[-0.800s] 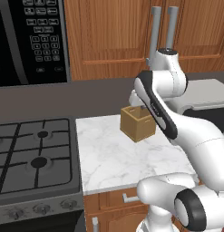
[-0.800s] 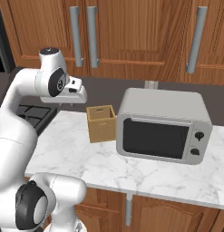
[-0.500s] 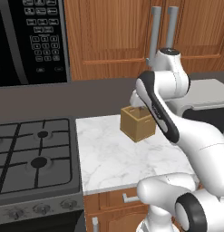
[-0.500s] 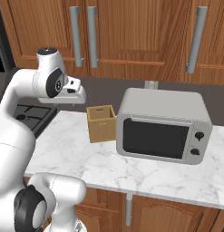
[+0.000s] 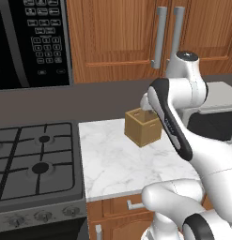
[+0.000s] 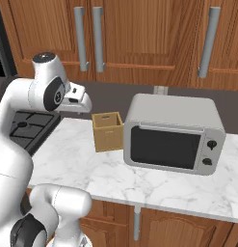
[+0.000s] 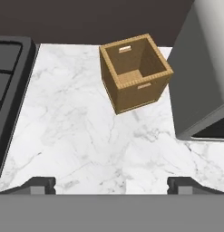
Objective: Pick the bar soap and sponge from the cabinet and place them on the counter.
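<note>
Reddish-brown cabinet (image 6: 139,38) doors are standing closed above the counter (image 5: 112,159), grey bar handles hanging side by side, so whatever is sitting inside is staying hidden. White marble is stretching between the black gas stovetop (image 5: 33,159) and the grey microwave (image 6: 173,135). An empty wooden box (image 7: 133,72) is sitting just beside the microwave. The gripper (image 7: 111,183) is hovering above the bare marble, its finger tips (image 7: 38,183) spread wide and grasping nothing.
</note>
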You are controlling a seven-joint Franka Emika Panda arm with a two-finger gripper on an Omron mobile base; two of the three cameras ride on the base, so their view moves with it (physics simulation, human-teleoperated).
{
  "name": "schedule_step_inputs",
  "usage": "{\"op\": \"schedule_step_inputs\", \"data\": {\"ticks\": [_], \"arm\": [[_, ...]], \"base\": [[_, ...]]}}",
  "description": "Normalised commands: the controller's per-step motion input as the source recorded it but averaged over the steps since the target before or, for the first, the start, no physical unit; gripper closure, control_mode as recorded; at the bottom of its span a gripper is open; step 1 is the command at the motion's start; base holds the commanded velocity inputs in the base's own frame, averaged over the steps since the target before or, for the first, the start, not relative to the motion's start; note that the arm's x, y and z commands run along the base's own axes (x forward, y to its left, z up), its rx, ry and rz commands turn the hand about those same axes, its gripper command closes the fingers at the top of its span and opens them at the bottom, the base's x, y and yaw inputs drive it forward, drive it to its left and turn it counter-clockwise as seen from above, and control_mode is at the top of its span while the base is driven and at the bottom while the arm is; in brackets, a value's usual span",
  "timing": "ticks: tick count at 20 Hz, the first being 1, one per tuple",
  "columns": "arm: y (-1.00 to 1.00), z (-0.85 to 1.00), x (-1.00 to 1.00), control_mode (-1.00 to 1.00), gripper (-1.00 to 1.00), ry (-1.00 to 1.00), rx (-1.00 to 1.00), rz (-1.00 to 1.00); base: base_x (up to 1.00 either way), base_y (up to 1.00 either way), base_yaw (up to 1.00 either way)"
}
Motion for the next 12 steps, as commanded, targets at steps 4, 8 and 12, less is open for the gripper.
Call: {"op": "schedule_step_inputs", "data": {"ticks": [4, 8, 12], "arm": [[-0.04, 0.47, 0.0, -1.0, -1.0, -0.01, 0.07, -0.08], [0.0, 0.56, 0.0, -1.0, -1.0, -0.02, 0.06, -0.01], [-0.04, 0.38, 0.03, -1.0, -1.0, -0.07, 0.02, 0.0]], "base": [[0.0, 0.0, 0.0], [0.0, 0.0, 0.0], [0.0, 0.0, 0.0]]}}
